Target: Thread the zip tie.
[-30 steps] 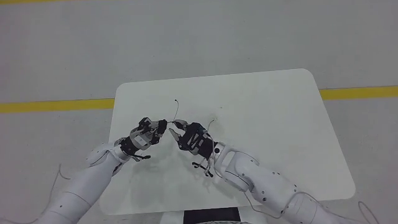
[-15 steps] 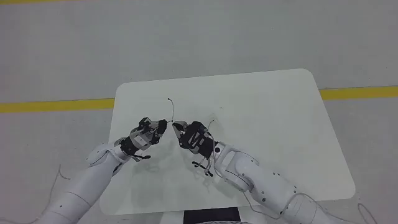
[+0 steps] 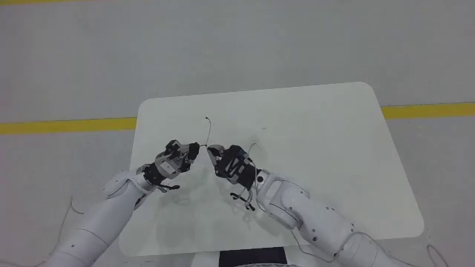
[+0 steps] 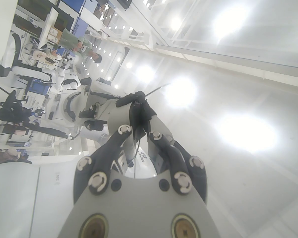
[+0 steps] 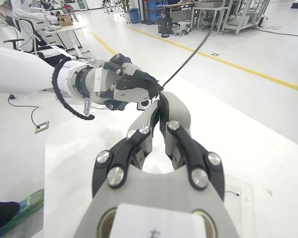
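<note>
The zip tie is a thin black strip held up over the near-left part of the white table. Both grippers are almost tip to tip at its lower end. My left gripper is shut on the zip tie; in the left wrist view its fingertips pinch the strip, whose short end pokes out past them. My right gripper is shut with its tips just short of the left gripper, right where the zip tie's long tail rises away. The exact pinch point is hidden by the fingers.
A short, thin black strand lies on the table just beyond the right arm. The table's left edge runs close to the left arm. Bare tabletop stretches to the far side and the right.
The zip tie's free tail swayed left, then back to the right. The left gripper stays shut and the right one has closed, both almost in the same place.
</note>
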Controlling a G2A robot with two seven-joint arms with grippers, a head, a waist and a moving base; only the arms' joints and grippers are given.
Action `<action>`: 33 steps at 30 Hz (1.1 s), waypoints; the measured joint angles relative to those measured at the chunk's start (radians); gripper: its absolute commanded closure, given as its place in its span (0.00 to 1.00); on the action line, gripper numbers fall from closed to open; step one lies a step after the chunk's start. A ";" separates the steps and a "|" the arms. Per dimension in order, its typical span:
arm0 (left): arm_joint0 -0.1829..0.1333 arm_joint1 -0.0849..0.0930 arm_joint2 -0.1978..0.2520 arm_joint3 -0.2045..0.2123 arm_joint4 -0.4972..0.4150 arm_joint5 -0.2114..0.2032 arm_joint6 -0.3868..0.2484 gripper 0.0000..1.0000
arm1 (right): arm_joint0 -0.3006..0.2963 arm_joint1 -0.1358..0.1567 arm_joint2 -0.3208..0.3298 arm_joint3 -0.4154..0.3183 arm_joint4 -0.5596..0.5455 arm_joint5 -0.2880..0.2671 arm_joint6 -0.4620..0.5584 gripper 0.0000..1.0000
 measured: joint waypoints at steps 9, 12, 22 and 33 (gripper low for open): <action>0.000 0.000 0.000 0.000 0.000 0.000 0.000 1.00 | -0.015 -0.005 0.013 -0.008 -0.006 -0.009 0.005 0.84; 0.000 0.000 0.000 0.000 0.000 0.000 0.000 1.00 | -0.017 -0.007 0.016 -0.009 -0.007 -0.014 0.005 0.86; 0.000 0.000 0.000 0.000 0.000 0.000 0.000 1.00 | -0.012 -0.018 0.020 -0.001 -0.007 -0.022 0.004 0.92; 0.000 0.000 0.000 0.000 0.000 0.000 0.000 1.00 | -0.012 -0.029 0.024 0.003 -0.009 -0.024 0.009 0.91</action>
